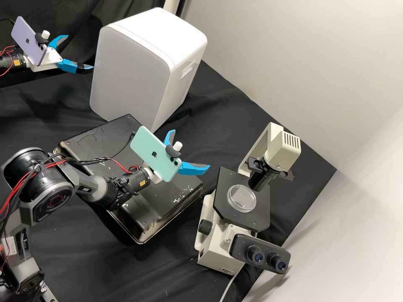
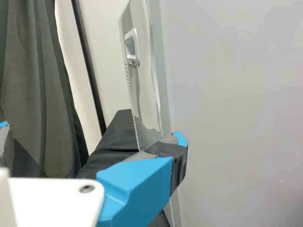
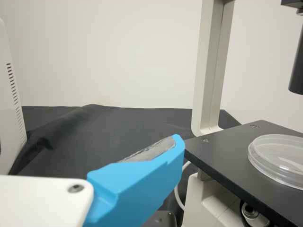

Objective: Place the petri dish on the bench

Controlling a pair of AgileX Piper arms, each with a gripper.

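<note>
A clear petri dish point(image 1: 242, 198) lies on the black stage of a beige microscope point(image 1: 218, 247), under its lens tube. In the right wrist view the dish point(image 3: 279, 158) sits ahead of one blue finger point(image 3: 142, 175), at about stage height. My right gripper point(image 1: 189, 151) hovers open and holds nothing, a short way left of the stage and above a black tray. At the far back left my left gripper point(image 1: 79, 52) is open with nothing in it, close beside a white box. One of its fingers point(image 2: 142, 184) nearly touches the box wall point(image 2: 227, 104).
The tall white box point(image 1: 147, 63) stands at the back. A flat black tray point(image 1: 109, 142) lies under the right arm. Black cloth covers the bench point(image 1: 210, 109), which ends at the right just past the microscope. Open cloth lies between the box and the microscope.
</note>
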